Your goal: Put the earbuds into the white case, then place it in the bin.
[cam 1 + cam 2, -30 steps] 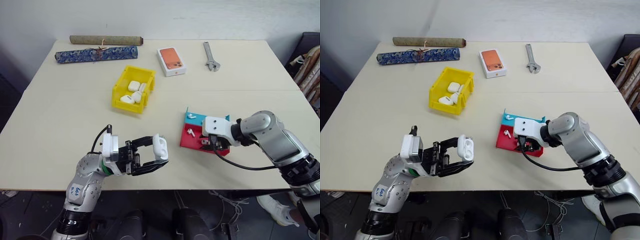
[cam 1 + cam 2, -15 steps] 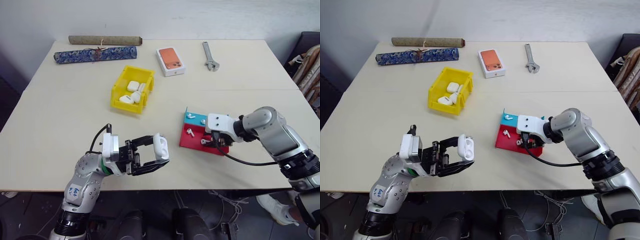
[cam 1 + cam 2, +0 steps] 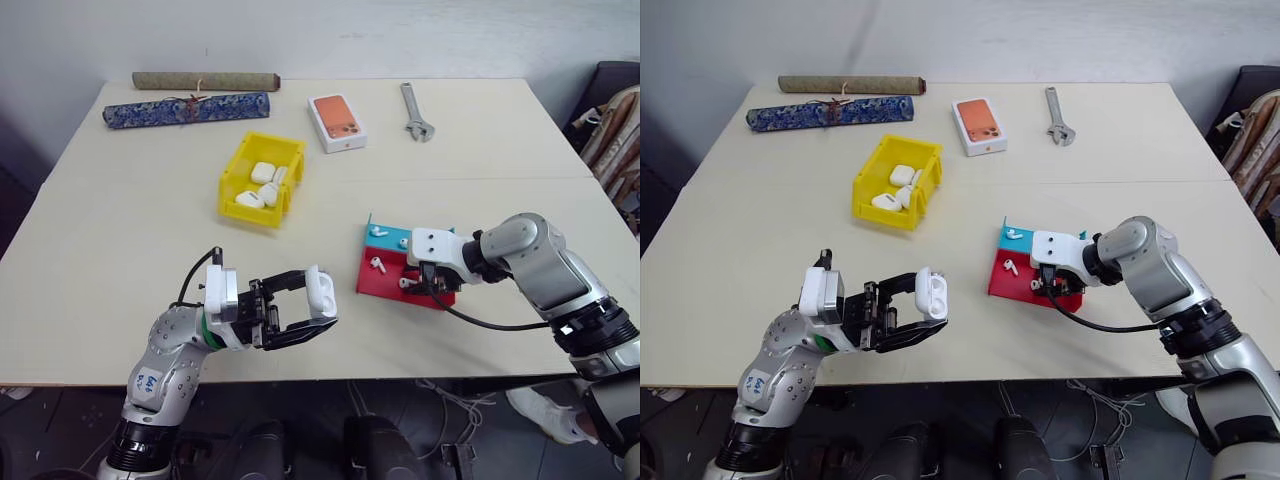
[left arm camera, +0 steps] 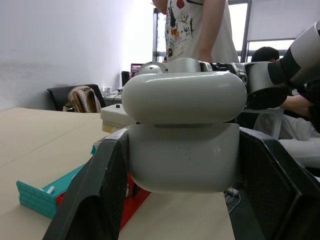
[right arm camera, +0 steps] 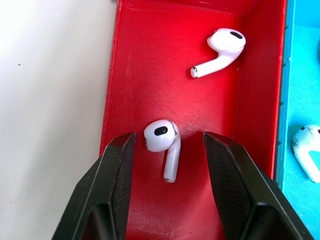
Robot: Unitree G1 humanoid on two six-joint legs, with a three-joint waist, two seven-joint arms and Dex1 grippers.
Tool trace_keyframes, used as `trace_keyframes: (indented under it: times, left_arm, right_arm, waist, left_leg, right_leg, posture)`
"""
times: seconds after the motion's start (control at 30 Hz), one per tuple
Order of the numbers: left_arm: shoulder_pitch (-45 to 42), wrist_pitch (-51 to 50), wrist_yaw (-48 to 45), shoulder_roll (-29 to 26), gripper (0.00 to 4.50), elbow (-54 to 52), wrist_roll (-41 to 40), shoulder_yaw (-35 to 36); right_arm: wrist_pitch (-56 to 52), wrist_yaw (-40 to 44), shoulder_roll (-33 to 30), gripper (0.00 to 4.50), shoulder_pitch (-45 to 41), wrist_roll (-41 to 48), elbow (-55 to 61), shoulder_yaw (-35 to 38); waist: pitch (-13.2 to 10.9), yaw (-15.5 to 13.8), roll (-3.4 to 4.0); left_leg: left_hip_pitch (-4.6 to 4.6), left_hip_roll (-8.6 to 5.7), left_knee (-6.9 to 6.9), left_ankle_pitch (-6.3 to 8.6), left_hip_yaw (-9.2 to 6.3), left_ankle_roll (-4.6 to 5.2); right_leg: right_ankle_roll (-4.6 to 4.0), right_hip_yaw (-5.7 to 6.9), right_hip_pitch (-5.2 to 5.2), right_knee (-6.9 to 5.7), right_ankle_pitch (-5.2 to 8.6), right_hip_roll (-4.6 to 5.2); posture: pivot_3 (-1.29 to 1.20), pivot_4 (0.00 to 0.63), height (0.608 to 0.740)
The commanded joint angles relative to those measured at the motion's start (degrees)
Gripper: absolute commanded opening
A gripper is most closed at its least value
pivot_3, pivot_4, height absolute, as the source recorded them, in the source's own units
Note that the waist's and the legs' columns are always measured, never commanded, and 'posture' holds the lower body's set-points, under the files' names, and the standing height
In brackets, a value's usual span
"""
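My left gripper (image 3: 315,304) is shut on the white case (image 3: 321,290), holding it above the table's near edge with its lid raised; the case also shows between the fingers (image 4: 182,155). My right gripper (image 3: 424,286) hangs low over the red part of the red-and-blue tray (image 3: 372,285). It is open, its fingertips (image 5: 122,150) on either side of one earbud (image 5: 162,144) without touching it. A second earbud (image 5: 222,47) lies further along the red floor, and a third (image 3: 378,231) is in the blue part. The yellow bin (image 3: 231,192) stands beyond, to the left.
Several white cases (image 3: 262,180) lie in the bin. At the far side of the table are a white box with an orange picture (image 3: 337,122), a wrench (image 3: 417,110), a blue cloth roll (image 3: 185,108) and a brown roll (image 3: 205,80). A person (image 4: 200,30) stands to the right.
The whole picture has shifted slightly. Both grippers keep their places and states, and the case stays in the left gripper.
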State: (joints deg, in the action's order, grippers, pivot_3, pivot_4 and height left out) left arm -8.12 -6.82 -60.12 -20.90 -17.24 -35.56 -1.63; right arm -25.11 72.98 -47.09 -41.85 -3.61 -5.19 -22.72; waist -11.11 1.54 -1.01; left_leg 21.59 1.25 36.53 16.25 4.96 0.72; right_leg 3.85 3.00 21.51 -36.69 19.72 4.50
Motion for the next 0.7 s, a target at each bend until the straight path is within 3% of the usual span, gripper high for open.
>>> trace_keyframes:
  times: [0.03,0.23,0.33,0.4,0.7]
  left_arm:
    - [0.1,0.4,0.2,-0.4,2.8,-2.1,-0.5,0.2]
    - [0.2,0.4,0.3,-0.7,2.8,-2.1,-0.5,0.2]
    - [0.2,0.4,0.5,-0.7,2.8,-2.3,-0.5,0.1]
    - [0.3,0.4,0.6,-0.7,2.8,-2.4,-0.5,0.0]
    - [0.5,0.4,0.8,-0.8,2.8,-2.5,-0.4,0.0]
  right_arm:
    - [0.5,0.0,0.1,2.17,0.2,-1.0,-0.5,0.1]
    - [1.1,-0.4,0.5,2.17,0.6,-0.9,-0.9,0.3]
    - [1.3,-0.3,0.7,1.64,0.7,-0.7,-1.1,0.4]
    - [1.5,-0.3,0.7,1.04,0.9,-0.8,-1.1,0.3]
    - [1.5,0.2,0.0,1.04,1.7,-1.0,-0.9,0.3]
  waist:
    - [0.0,0.0,0.0]
    - [0.0,0.0,0.0]
    - [0.0,0.0,0.0]
    - [0.0,0.0,0.0]
    - [0.0,0.0,0.0]
  left_leg:
    - [0.0,0.0,0.0,0.0,0.0,0.0]
    - [-0.02,0.0,0.0,0.0,0.0,0.0]
    - [-0.02,0.0,0.0,0.0,0.0,0.0]
    - [-0.02,0.0,0.0,0.0,0.0,0.0]
    - [-0.02,0.0,0.0,0.0,0.0,0.0]
  right_leg:
    - [0.0,0.0,0.0,0.0,0.0,0.0]
    - [0.0,0.0,-0.02,-0.01,0.0,0.0]
    - [0.0,0.0,-0.02,0.0,0.0,0.0]
    - [0.0,0.0,-0.02,-0.01,0.0,0.0]
    - [0.0,0.0,-0.02,0.0,0.0,0.0]
  posture:
    - [0.0,0.15,0.74]
    - [0.0,0.15,0.74]
    - [0.0,0.15,0.74]
    - [0.0,0.15,0.74]
    - [0.0,0.15,0.74]
